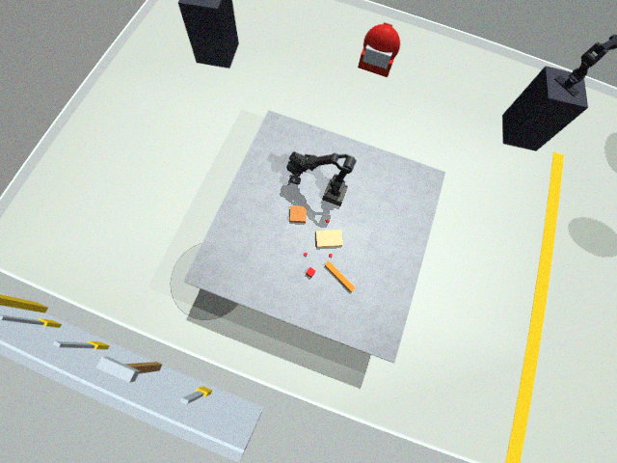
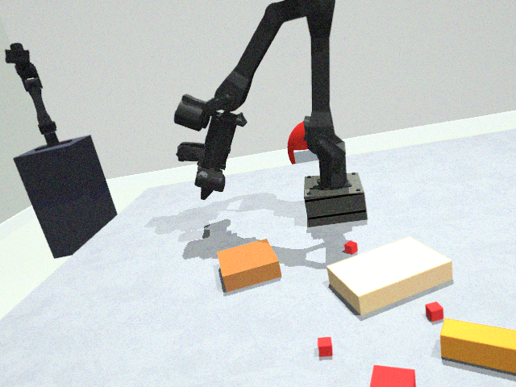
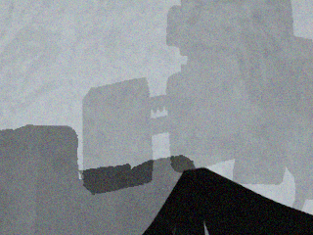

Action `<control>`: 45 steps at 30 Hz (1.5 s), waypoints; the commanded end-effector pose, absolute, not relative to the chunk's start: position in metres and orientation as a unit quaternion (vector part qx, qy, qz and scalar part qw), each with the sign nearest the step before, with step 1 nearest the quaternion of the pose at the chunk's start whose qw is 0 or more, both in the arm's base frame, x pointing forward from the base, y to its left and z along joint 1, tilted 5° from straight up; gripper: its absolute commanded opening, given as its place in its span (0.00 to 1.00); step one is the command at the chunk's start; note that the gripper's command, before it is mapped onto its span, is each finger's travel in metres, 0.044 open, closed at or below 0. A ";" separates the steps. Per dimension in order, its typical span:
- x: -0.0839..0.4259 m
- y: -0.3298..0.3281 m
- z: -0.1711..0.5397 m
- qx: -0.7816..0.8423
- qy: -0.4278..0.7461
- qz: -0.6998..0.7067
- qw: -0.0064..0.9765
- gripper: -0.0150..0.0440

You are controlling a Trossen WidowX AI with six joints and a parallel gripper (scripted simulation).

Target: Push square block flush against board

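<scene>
The square orange block [image 1: 297,213] [image 2: 246,259] lies flat on the table. The cream board [image 1: 329,237] [image 2: 389,266] lies flat, to its right and nearer the viewer in the exterior view. A clear gap separates them. My gripper [image 1: 294,181] [image 2: 205,196] is shut and empty. It hangs above the table behind the orange block, touching neither part. In the wrist view its dark fingertips [image 3: 196,171] are together over shadowed table; neither the block nor the board shows there.
A small red cube [image 1: 327,220] [image 2: 351,247] lies behind the board, near my arm's base [image 1: 334,194] [image 2: 335,204]. Two more small cubes [image 1: 305,255] [image 1: 330,256], a larger red cube [image 1: 310,272] [image 2: 393,376] and an orange-yellow bar [image 1: 339,276] [image 2: 479,345] lie in front.
</scene>
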State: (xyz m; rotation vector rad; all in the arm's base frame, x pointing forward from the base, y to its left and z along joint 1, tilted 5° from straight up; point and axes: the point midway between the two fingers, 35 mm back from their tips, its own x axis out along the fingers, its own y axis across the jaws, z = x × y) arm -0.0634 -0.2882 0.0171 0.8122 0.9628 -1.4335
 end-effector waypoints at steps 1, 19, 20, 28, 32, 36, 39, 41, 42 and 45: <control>-0.046 -0.291 0.015 0.322 0.460 -0.559 0.610 0.25; 0.018 -0.290 0.013 0.202 0.600 -0.343 0.694 0.25; 0.021 -0.290 0.013 0.194 0.606 -0.329 0.697 0.25; 0.050 -0.284 0.014 0.129 0.648 -0.216 0.719 0.25; 0.063 -0.280 0.014 0.095 0.663 -0.158 0.726 0.25; 0.077 -0.275 0.015 0.060 0.674 -0.099 0.730 0.25; 0.087 -0.271 0.016 0.034 0.680 -0.055 0.731 0.25; 0.093 -0.268 0.016 0.017 0.682 -0.025 0.730 0.25; 0.097 -0.267 0.017 0.009 0.683 -0.010 0.730 0.25; 0.106 -0.262 0.018 -0.017 0.685 0.035 0.728 0.25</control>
